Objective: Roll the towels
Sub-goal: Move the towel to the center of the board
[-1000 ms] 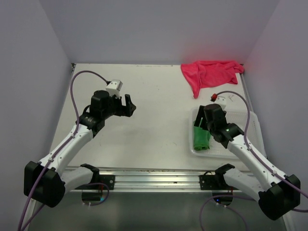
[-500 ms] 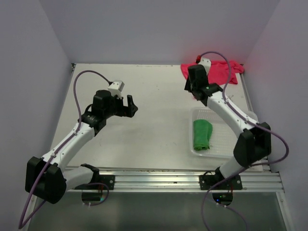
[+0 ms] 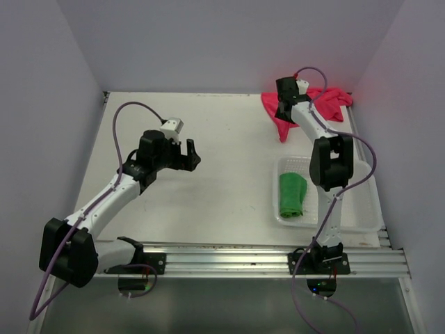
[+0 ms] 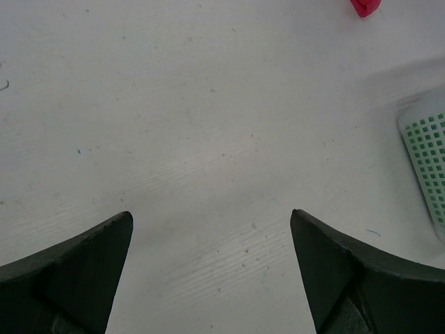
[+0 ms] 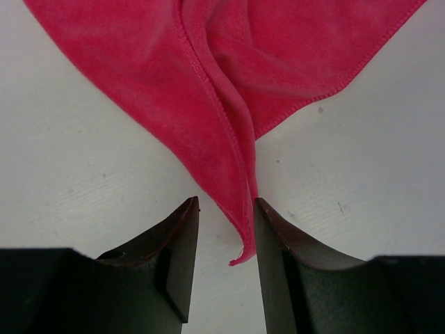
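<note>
The pink-red towel (image 3: 316, 102) lies crumpled at the table's far right corner. In the right wrist view one pointed corner of the pink-red towel (image 5: 229, 90) lies below my right gripper's (image 5: 227, 209) fingers, touching neither; a gap still shows beside it, so the jaws are part open above it. From above, my right gripper (image 3: 282, 120) reaches over that towel's left edge. The green towel (image 3: 292, 195) lies rolled in the clear mesh basket (image 3: 348, 221). My left gripper (image 3: 189, 154) hovers wide open over bare table at centre left, nothing between its fingers (image 4: 83, 257).
The mesh basket (image 4: 425, 163) shows at the right edge of the left wrist view, green visible through it. A scrap of pink-red towel (image 4: 365, 5) shows at that view's top. Grey walls close the table at back and sides; a metal rail (image 3: 229, 259) runs along the near edge.
My right arm has swung from the basket up to the pink-red towel, its jaws narrowing above the towel's corner. The left gripper opened a little wider and edged down.
</note>
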Available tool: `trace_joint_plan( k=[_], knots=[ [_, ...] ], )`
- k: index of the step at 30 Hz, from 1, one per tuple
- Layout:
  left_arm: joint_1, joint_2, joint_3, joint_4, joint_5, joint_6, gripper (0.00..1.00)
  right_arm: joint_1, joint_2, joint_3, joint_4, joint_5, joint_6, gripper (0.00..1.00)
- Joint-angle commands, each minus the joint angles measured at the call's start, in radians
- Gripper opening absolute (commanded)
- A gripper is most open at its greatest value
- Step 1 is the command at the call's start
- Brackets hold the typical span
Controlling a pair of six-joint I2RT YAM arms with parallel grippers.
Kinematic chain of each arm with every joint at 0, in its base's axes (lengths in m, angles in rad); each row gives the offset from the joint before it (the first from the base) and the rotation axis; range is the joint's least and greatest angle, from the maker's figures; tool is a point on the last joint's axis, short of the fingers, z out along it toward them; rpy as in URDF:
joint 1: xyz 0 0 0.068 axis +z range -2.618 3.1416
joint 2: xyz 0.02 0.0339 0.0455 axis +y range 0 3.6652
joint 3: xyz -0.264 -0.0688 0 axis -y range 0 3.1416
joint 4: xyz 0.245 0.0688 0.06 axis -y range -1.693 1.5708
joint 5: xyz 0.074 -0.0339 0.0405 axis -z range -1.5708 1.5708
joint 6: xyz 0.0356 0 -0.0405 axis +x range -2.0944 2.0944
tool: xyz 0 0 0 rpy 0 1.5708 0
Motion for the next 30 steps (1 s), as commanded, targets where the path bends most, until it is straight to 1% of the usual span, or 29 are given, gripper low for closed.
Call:
trace_joint_plan(
  k=[1,5,14,16,17,18,20,21,23,27,28,30],
  knots=[
    [-0.006,0.011,0.019,0.037,0.014,0.026,1.0,-0.011,0.035,0.059,-0.085,-0.036,0.028,0.42],
    [-0.008,0.028,0.022,0.04,0.022,0.024,1.0,-0.02,0.07,0.046,-0.083,-0.057,0.025,0.44],
    [-0.008,0.037,0.02,0.043,0.028,0.021,1.0,-0.029,0.121,0.07,-0.103,-0.103,0.024,0.43],
    [-0.008,0.037,0.02,0.043,0.026,0.021,1.0,-0.029,0.131,0.07,-0.112,-0.119,0.025,0.39],
    [-0.008,0.037,0.02,0.043,0.028,0.021,1.0,-0.029,0.137,0.07,-0.114,-0.125,0.025,0.35],
    [-0.008,0.039,0.02,0.043,0.026,0.021,1.0,-0.031,0.136,0.063,-0.112,-0.137,0.025,0.25],
    [-0.008,0.037,0.019,0.043,0.026,0.021,1.0,-0.029,0.121,0.046,-0.092,-0.151,0.025,0.15],
    [-0.008,0.037,0.019,0.043,0.026,0.022,1.0,-0.031,0.109,0.024,-0.082,-0.164,0.022,0.07],
    [-0.008,0.037,0.022,0.043,0.026,0.022,1.0,-0.026,0.072,0.009,-0.06,-0.174,0.011,0.0],
    [-0.006,0.037,0.023,0.042,0.031,0.021,1.0,-0.005,0.024,0.041,-0.066,-0.209,-0.038,0.0],
    [-0.006,0.034,0.023,0.04,0.031,0.019,1.0,0.001,0.016,0.05,-0.074,-0.238,-0.061,0.0],
    [-0.003,0.033,0.023,0.042,0.036,0.018,1.0,0.036,-0.005,0.078,-0.086,-0.258,-0.076,0.0]
  ],
)
